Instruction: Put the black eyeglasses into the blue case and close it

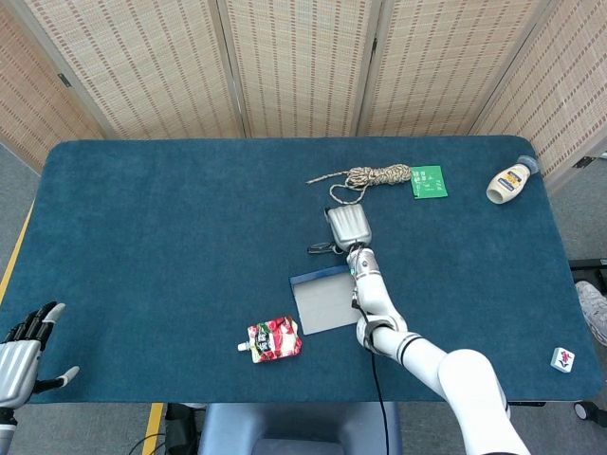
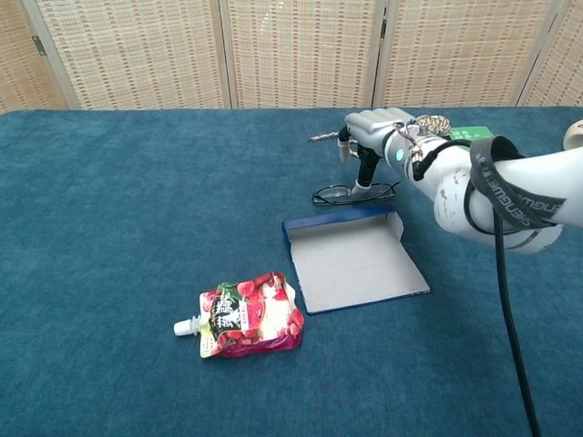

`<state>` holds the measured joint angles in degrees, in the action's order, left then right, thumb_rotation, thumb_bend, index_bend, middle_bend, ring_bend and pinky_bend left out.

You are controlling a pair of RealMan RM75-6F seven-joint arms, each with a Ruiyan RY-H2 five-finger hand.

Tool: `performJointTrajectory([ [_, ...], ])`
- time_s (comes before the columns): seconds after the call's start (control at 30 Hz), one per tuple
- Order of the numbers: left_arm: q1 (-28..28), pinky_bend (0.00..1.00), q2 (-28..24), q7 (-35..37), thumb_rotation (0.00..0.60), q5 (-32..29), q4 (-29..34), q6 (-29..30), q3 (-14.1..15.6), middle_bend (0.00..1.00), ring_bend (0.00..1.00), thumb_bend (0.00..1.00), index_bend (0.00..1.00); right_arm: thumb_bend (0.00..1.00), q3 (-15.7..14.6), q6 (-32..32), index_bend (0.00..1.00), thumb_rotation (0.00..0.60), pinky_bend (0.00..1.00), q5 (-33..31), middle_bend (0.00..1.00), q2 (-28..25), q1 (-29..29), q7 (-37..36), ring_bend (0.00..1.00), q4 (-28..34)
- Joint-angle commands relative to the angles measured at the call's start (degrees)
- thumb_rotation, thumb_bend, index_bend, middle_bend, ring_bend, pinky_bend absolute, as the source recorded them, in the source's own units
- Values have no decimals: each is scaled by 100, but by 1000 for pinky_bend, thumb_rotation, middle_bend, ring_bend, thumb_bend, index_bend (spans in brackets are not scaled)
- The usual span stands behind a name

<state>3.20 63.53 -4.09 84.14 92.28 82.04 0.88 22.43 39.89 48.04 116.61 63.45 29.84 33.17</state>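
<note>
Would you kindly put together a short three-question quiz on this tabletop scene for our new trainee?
1. True or false: the black eyeglasses already lie inside the blue case.
2. Multiple choice: which hand is at the eyeglasses? A) the left hand B) the right hand C) neither
3. Fill in: the red drink pouch lies on the table to the ______ of the case in the chest view.

Key
1. False: the eyeglasses are outside the open case, by its far edge.
2. B: the right hand's fingers reach down to the eyeglasses; the left hand is open at the near left corner.
3. Lower left.
</note>
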Motion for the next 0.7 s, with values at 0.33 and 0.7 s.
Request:
performJointTrajectory([
  [0.33, 7, 233, 16, 12, 600, 13, -10, -26, 2, 101, 121, 195, 78, 161, -266, -143, 407, 600, 876, 275, 819, -213, -135, 44, 1000, 462],
  [0.7, -10, 233, 10, 31, 600, 16, -3, 3, -9, 101, 121, 195, 78, 303, -329, -211, 473, 600, 876, 211, 819, -167, -145, 242, 1000, 353],
])
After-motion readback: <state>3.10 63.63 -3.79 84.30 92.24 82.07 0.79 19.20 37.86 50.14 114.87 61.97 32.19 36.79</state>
